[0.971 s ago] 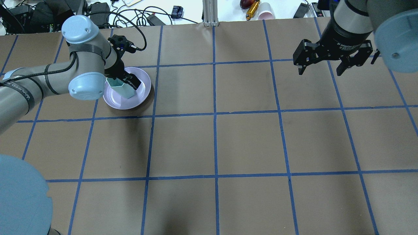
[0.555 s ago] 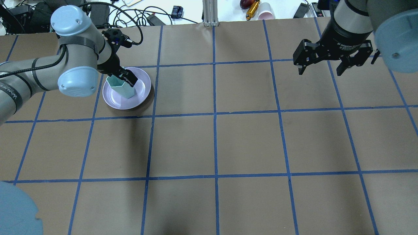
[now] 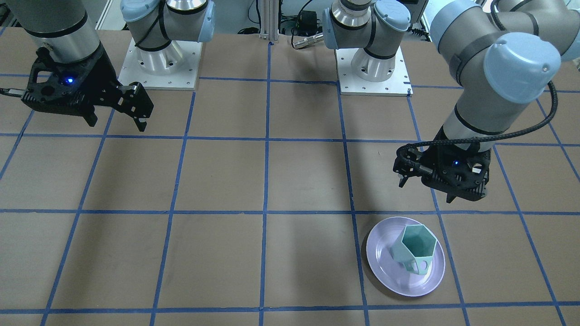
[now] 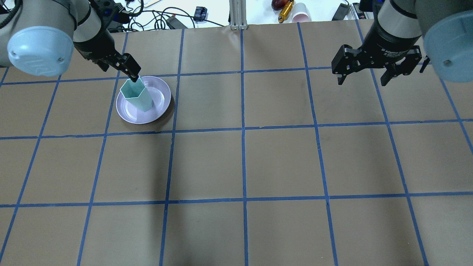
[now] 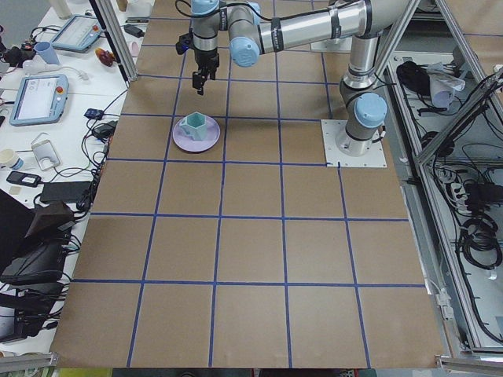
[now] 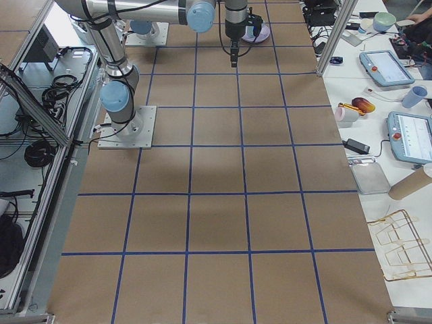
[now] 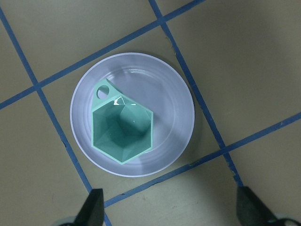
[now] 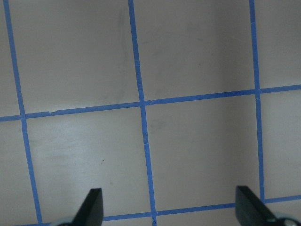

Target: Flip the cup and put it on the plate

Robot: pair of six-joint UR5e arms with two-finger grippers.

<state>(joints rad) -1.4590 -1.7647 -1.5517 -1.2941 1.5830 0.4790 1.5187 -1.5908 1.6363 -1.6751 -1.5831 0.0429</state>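
Observation:
The mint-green cup (image 4: 136,95) stands upright, mouth up, on the lavender plate (image 4: 161,99) at the far left of the table. The left wrist view looks straight down into the cup (image 7: 123,132) on the plate (image 7: 174,99). My left gripper (image 4: 120,70) is open and empty, raised above the cup and apart from it; it also shows in the front view (image 3: 426,192), above the cup (image 3: 414,246). My right gripper (image 4: 362,81) is open and empty, hovering over bare table at the far right (image 8: 171,214).
The brown table is marked in squares with blue tape. Cables, a paper cup (image 4: 301,13) and an aluminium post (image 4: 238,14) lie beyond its far edge. Both arm bases (image 3: 158,59) stand at the robot's side of the table.
My left gripper, which was down around the cup, has lifted off almost straight up. The cup stays upright on the plate. The right arm has not moved.

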